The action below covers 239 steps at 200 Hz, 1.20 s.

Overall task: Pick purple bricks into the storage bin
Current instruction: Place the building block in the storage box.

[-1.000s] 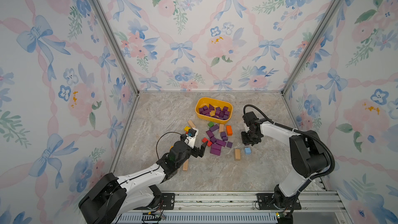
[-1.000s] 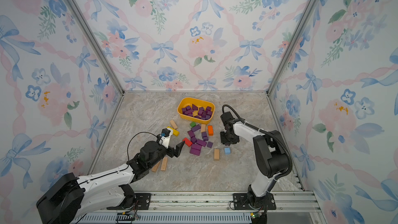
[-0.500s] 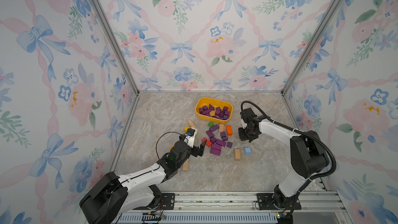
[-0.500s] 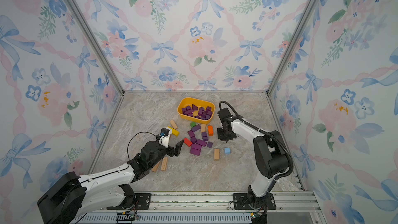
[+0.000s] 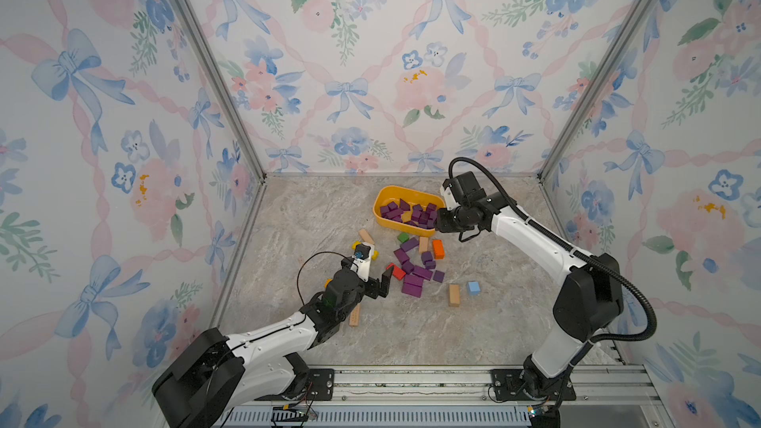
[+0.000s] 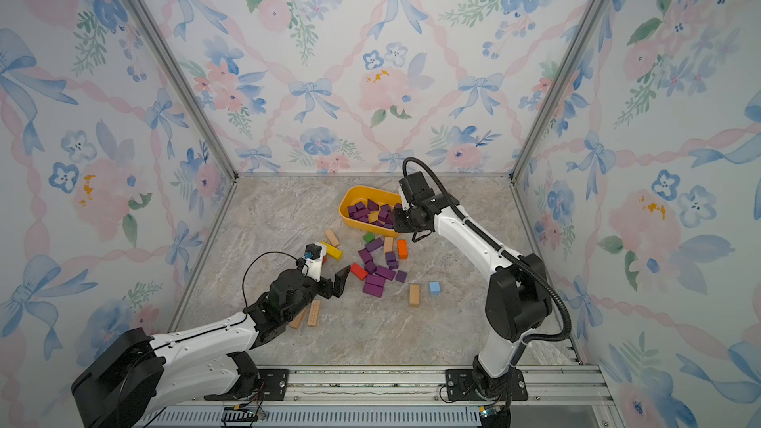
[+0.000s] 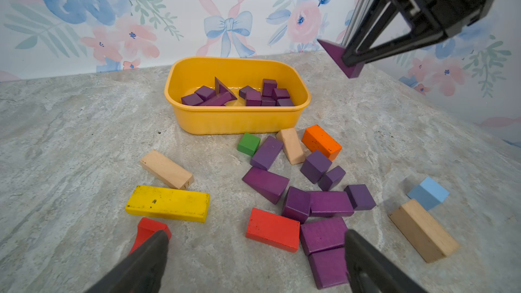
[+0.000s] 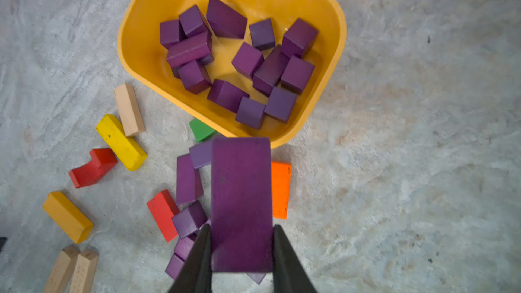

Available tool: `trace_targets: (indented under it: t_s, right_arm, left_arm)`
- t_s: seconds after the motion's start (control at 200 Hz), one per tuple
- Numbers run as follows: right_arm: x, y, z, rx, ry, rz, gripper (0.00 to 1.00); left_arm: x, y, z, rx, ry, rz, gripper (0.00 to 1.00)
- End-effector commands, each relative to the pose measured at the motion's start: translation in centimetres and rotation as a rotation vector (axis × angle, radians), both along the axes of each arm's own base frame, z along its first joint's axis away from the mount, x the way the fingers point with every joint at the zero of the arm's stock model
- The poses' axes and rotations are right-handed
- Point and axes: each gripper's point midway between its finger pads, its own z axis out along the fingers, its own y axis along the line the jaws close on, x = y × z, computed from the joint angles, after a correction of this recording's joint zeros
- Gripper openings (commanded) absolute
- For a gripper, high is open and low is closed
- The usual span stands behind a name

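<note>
Left jaws: spread wide and empty, on the left arm (image 5: 267, 335), hovering well over the bench (image 5: 313, 216) at the near edge of the loose pile.
Risk at left jaws: a red block (image 7: 272, 229) lies touching two purple bars (image 7: 324, 235), all lower than the fingers (image 7: 146, 260). If I go down and close there, I judge I could take red along with purple, or shove the touching bars apart.
Loose purple bricks (image 5: 413, 269): about ten lie on the bench, packed close, with a green block (image 7: 248, 144), a tan bar (image 7: 291, 145) and an orange block (image 5: 438, 249) mixed in. Any descent here risks knocking a neighbour.
Storage bin (image 5: 376, 212): it sits just behind the pile with a dozen or so purple bricks inside, crowded toward the right arm's end.
Right jaws: clenched on a purple wedge (image 7: 342, 57), held clear of the bench at the bin's corner nearest that arm. I cannot tell whether it is fully past the rim.
Risk at right jaws: released now, the wedge may strike the rim and drop back among the loose blocks. Its sloped face could also slip in the grip, or land on the heap and tumble out of the shallow bin.
</note>
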Motion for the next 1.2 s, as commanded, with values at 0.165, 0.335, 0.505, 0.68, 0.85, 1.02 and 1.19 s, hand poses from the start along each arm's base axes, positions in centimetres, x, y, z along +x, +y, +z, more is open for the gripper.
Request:
trace_targets:
  t_s: [0.165, 0.335, 0.505, 0.68, 0.85, 1.02, 1.19]
  right_arm:
    - [4.0, 2.6, -3.4, 0.068, 0.075, 0.006, 0.31]
    - [5.7, 3.2, -5.5, 0.089, 0.094, 0.012, 0.44]
    - [6.2, 3.5, -5.0, 0.126, 0.070, 0.006, 0.61]
    - [5.5, 2.4, -2.7, 0.111, 0.025, 0.001, 0.64]
    - [2.9, 0.6, 0.7, 0.124, -0.055, -0.007, 0.89]
    - [-0.9, -0.4, 3.3, 0.170, -0.078, 0.016, 0.97]
    - [-3.9, -2.0, 6.4, 0.205, -0.145, 0.000, 0.97]
  left_arm:
    - [-0.5, -0.8, -0.9, -0.036, 0.068, -0.034, 0.98]
    - [-0.3, -1.0, -1.6, -0.006, 0.097, -0.038, 0.98]
    - [0.1, -1.6, -3.6, 0.089, 0.172, -0.043, 0.98]
    - [0.8, -1.6, -4.9, 0.162, 0.225, -0.020, 0.98]
    - [0.9, -2.9, -5.2, 0.163, 0.258, -0.061, 0.98]
    - [0.2, -5.1, -6.3, 0.177, 0.325, -0.149, 0.98]
    - [-0.6, -6.4, -6.9, 0.222, 0.362, -0.178, 0.98]
